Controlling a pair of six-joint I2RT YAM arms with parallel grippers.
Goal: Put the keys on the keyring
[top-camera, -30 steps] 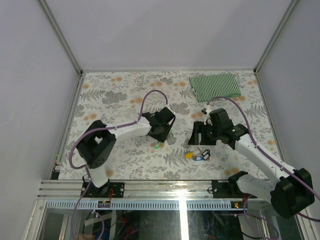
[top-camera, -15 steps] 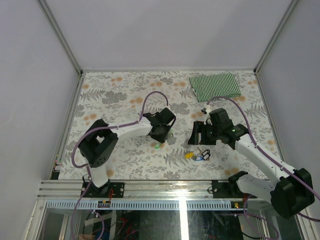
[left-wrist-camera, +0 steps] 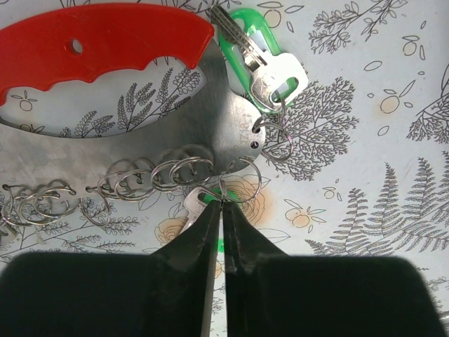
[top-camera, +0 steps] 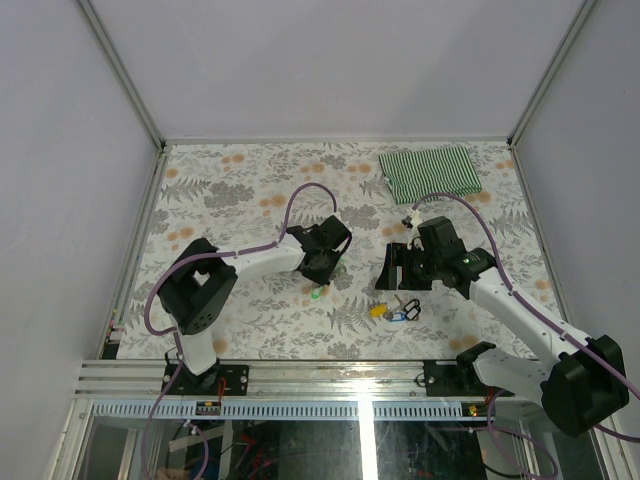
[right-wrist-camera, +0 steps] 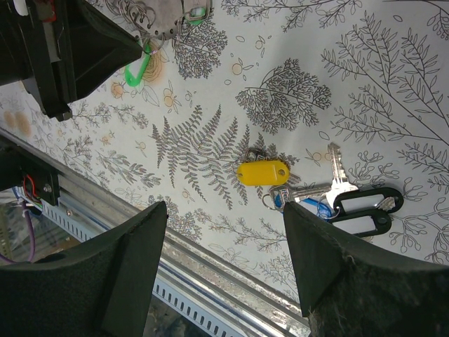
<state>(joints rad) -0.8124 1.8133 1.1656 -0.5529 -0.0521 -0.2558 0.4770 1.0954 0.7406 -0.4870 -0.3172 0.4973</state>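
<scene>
Now | left fingers closed | keyring chain ring pinched at tips

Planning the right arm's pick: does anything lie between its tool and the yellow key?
Nothing visible does. The right tool is open, and the yellow key lies uncovered in its wrist view, between the spread fingers. A black tag lies close beside the key.

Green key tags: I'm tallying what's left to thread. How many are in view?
2. One green tag lies at the red clip's tip; a second green tag lies under the left gripper, mostly covered. More could be hidden there.
</scene>
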